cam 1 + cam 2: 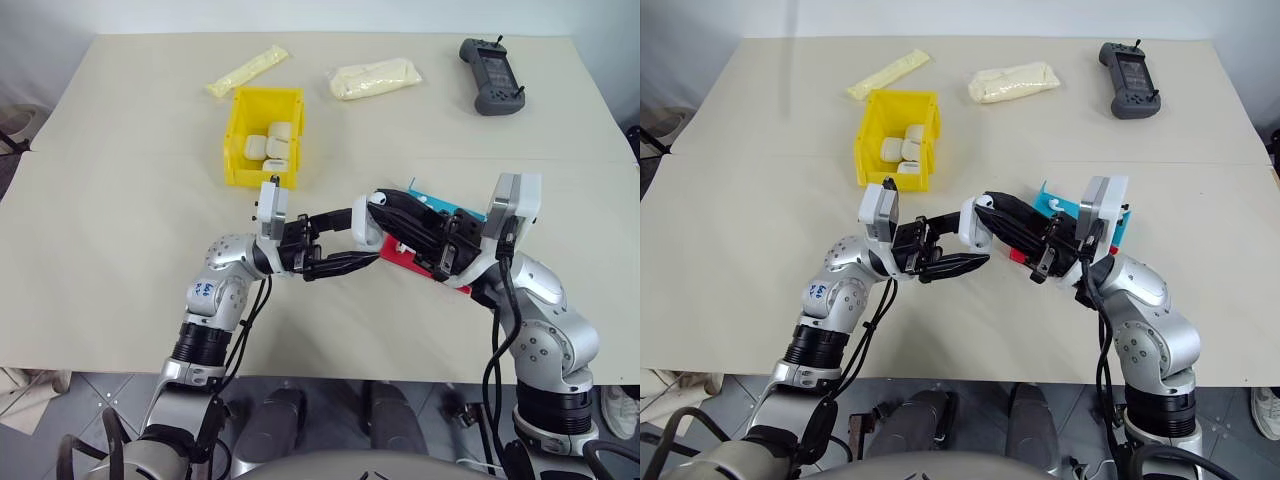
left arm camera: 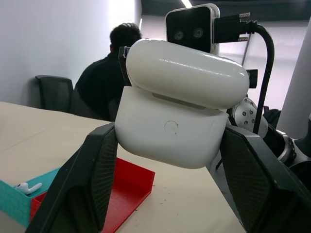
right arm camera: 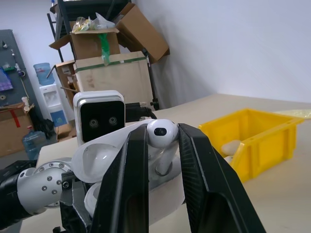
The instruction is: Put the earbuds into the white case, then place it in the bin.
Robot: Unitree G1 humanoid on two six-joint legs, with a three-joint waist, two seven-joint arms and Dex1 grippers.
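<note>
the left pincer (image 1: 335, 262) is clamped with its fingers wide apart on the body of the small glossy white plastic charging case (image 2: 177, 114), holding it up in the air above the pale table (image 1: 120, 180), with the hinged lid flipped back. the right pincer (image 3: 163, 145) is closed down on one tiny glossy white earbud (image 3: 162, 132), gripping its rounded head so the short stem hangs toward the open mouth of the case; from the right wrist view the stem looks to be just at or inside its slot, though how deep it sits cannot be told. so the task seems to be in its first part, the loading of the earbuds. a second small white earbud (image 2: 27, 186) lies on the teal side of the flat red-and-teal tray (image 2: 129, 187) under the right arm, which suggests at least one more pick and insert is left after this one. after that the lid has to be shut and the case carried to the small bright yellow rectangular plastic bin (image 1: 262, 135), which stands well apart toward the far side of the table and already holds several similar white cases (image 1: 268, 145). beyond the bin lie two pale yellow plastic packets (image 1: 374, 78) and a dark grey handheld controller (image 1: 493, 76), none of them part of the job.
</note>
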